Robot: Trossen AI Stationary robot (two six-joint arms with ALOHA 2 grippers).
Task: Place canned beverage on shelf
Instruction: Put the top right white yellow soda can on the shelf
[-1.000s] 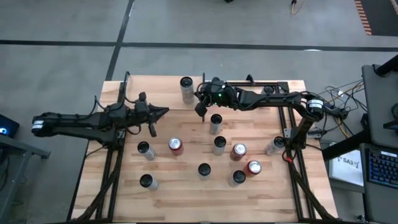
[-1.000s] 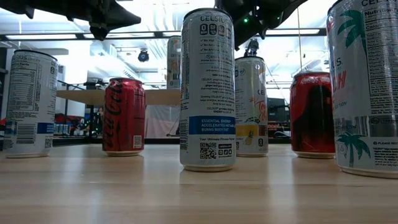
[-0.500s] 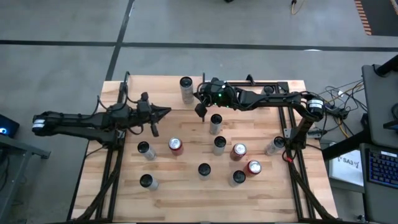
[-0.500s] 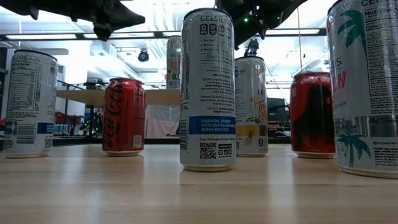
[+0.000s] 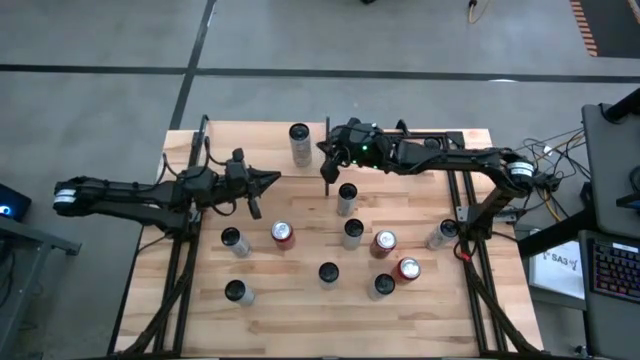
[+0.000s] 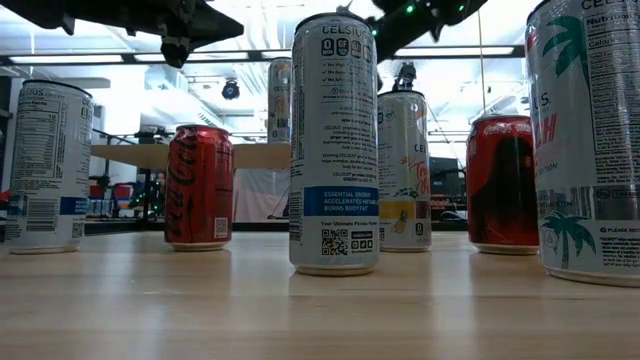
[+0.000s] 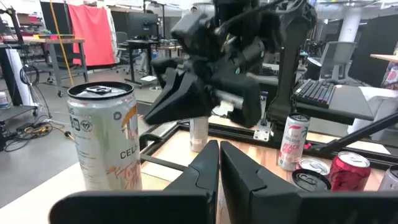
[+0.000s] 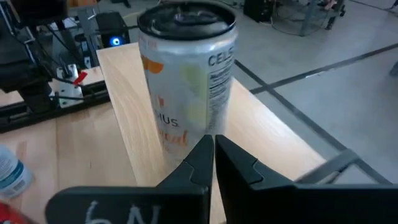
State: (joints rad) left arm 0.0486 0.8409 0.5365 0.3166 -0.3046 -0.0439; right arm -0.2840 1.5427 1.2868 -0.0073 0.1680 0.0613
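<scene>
Shelf (image 5: 245, 150), a pale plank platform at the table's far edge, carries one tall silver can (image 5: 299, 143) upright in the high view. The left gripper (image 5: 262, 181) hangs just off the shelf's near edge, its fingers pressed together and empty. The right gripper (image 5: 325, 176) hovers beside the shelf's right end, pinched together too, holding nothing. A second silver can (image 5: 347, 198) stands on the table near that end, and a red can (image 5: 283, 233) in front of the shelf.

In the low view the shelf (image 6: 190, 155) shows far behind a Celsius can (image 6: 334, 145).

In the left wrist view the closed fingers (image 7: 205, 168) point past the shelf's can (image 7: 104, 138).

In the right wrist view the touching fingers (image 8: 200, 163) face that can (image 8: 186, 74) on the shelf's planks (image 8: 124, 93).
</scene>
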